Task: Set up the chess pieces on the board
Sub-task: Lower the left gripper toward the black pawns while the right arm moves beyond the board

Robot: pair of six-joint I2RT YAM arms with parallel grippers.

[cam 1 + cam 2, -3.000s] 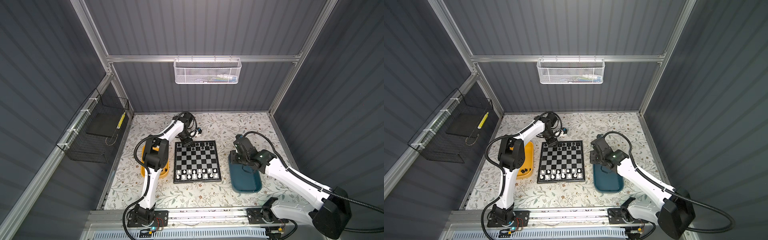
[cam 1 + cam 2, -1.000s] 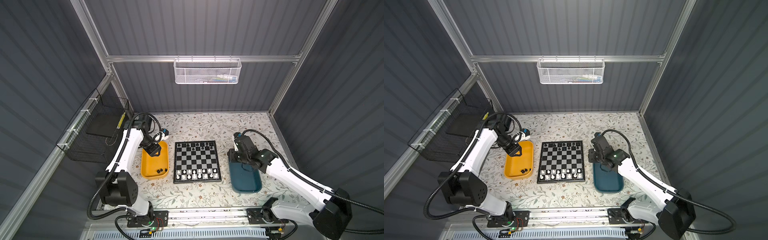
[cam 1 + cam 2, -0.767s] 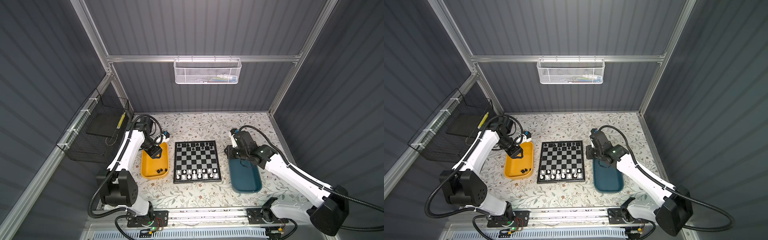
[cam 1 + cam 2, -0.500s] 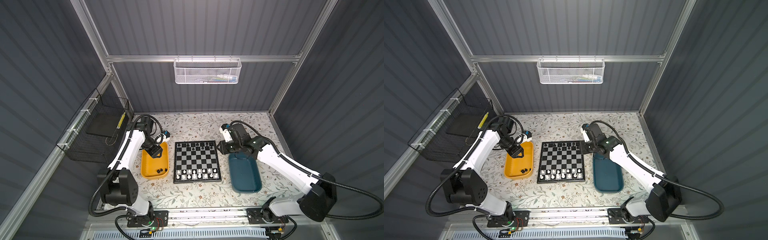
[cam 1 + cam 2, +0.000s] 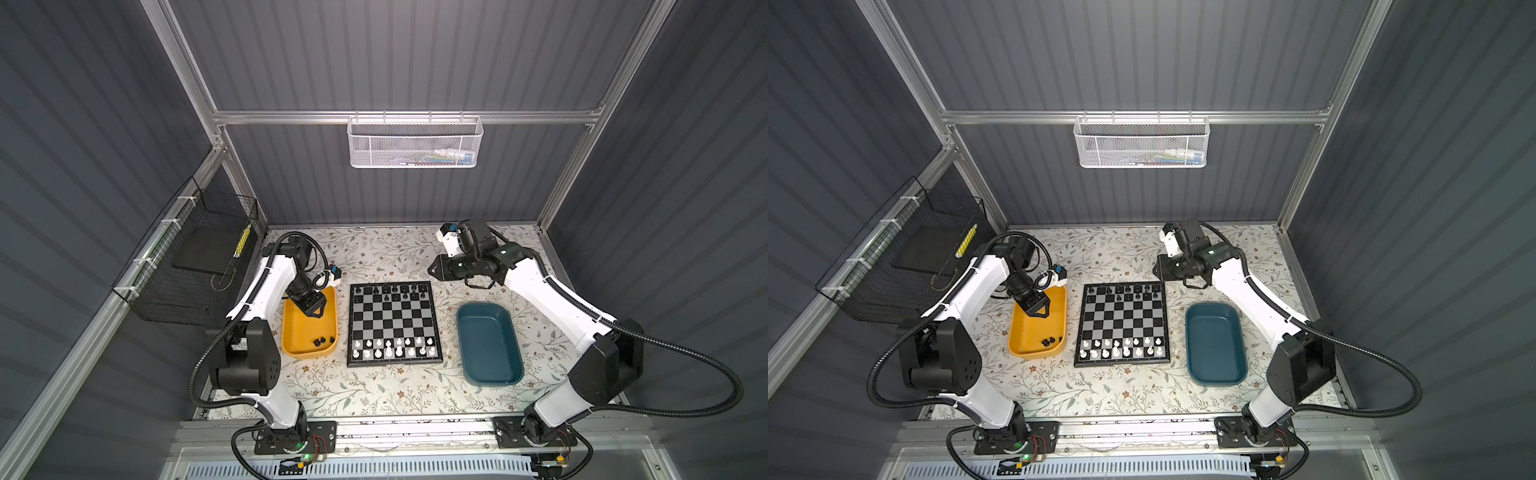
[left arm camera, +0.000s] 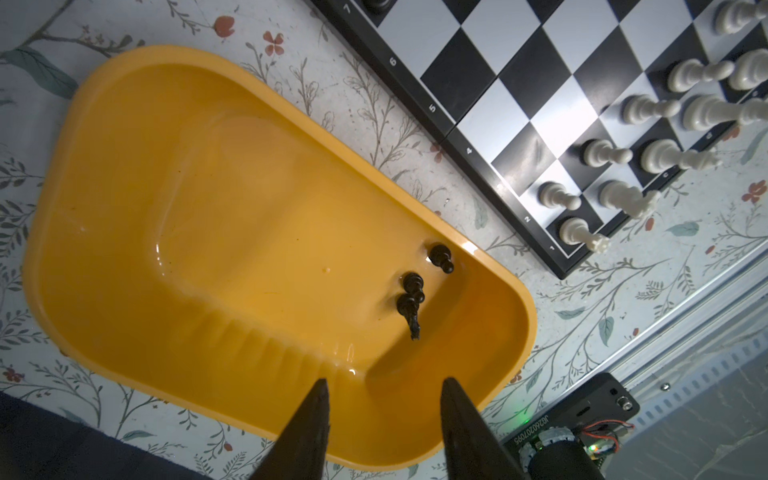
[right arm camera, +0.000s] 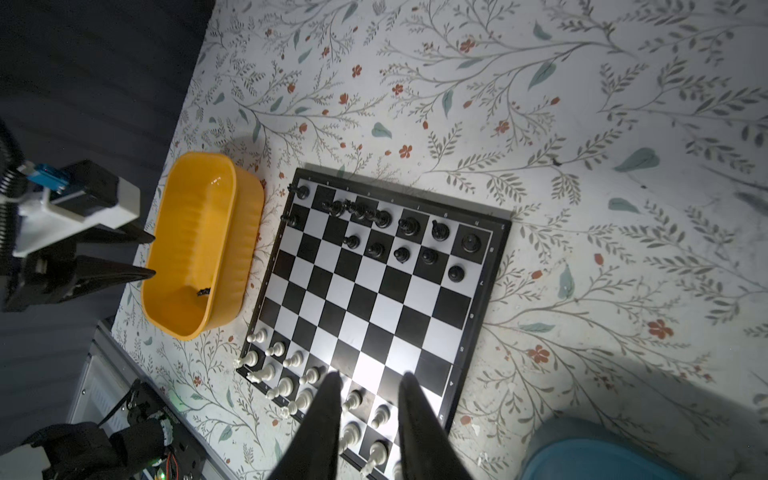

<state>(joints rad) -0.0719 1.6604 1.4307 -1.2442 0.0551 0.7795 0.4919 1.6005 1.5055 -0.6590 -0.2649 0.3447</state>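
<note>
Poises released, empty left pincer (image 6: 384,380) over yellow tray (image 6: 208,199) for black chess pieces (image 6: 411,291); right pincer (image 7: 370,376) parted, empty, near board (image 5: 392,322).

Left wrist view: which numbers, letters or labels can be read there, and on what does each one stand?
"7", "6", "5", "4", "2", "1": white digits along the black rim of the board, facing the yellow tray.
Rim letters by the white chess pieces: too blurred.
White code on the black box: too small to read surely.
</note>
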